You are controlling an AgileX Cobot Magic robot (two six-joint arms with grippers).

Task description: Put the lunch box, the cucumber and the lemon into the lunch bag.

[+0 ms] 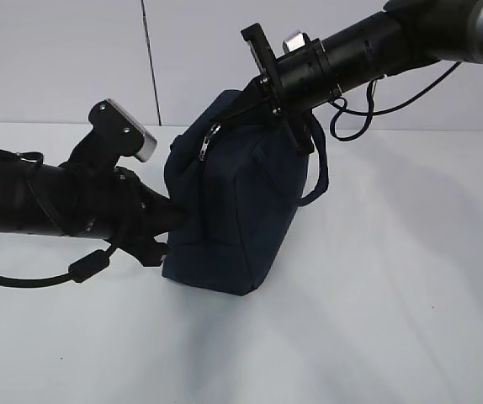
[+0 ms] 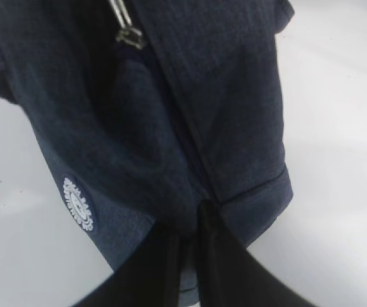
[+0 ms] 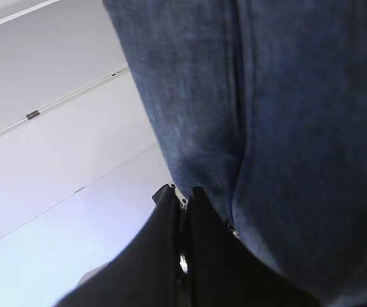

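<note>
One lunch bag (image 1: 237, 219) stands upright on the white table (image 1: 376, 320), tilted slightly. One zipper pull (image 2: 127, 32) hangs near its top; one round white logo (image 2: 79, 204) marks its side. The left gripper (image 2: 190, 240) is clamped narrow on the bag's lower seam. The right gripper (image 3: 185, 204) is pinched narrow on fabric at the bag's top.

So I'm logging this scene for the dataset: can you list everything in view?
lunch bag: one, dark navy, upright on the table, centre, between both arms.
zipper pull: one, metal, hanging near the bag's top.
round logo: one, white, low on the bag's side.
table: one, white, under everything.
cucumber, lemon, lunch box: none visible.
left pincer: black, shut on the bag's lower end.
right pincer: black, shut at the bag's top.
</note>
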